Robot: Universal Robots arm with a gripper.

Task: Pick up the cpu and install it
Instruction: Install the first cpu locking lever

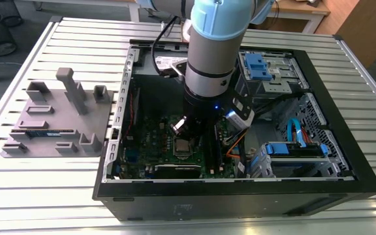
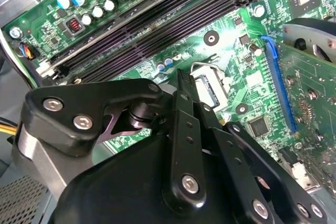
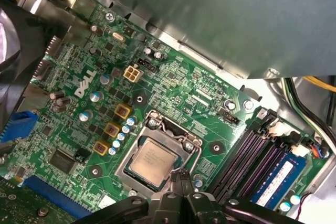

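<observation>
The cpu (image 3: pixel 151 162), a small square chip with a silvery top, lies flat in the metal socket frame (image 3: pixel 122 162) on the green motherboard (image 3: pixel 173 85). In the exterior view the cpu (image 1: pixel 183 145) sits just below the arm's wrist, inside the open computer case (image 1: pixel 344 161). My gripper (image 3: pixel 181 178) hovers right at the chip's edge beside the socket, its black fingertips (image 3: pixel 177 177) drawn together with nothing between them. In the second wrist view the gripper (image 2: pixel 181 80) points at the socket frame (image 2: pixel 212 85).
Black memory slots (image 3: pixel 247 158) and a blue memory module (image 3: pixel 278 179) lie close beside the socket. A card with a fan (image 2: pixel 310 85) stands on the other side. Blue drive brackets (image 1: pixel 295 149) and cables fill the case's right. A grey fixture block (image 1: pixel 57 122) holding a memory stick (image 1: pixel 44 133) rests outside the case.
</observation>
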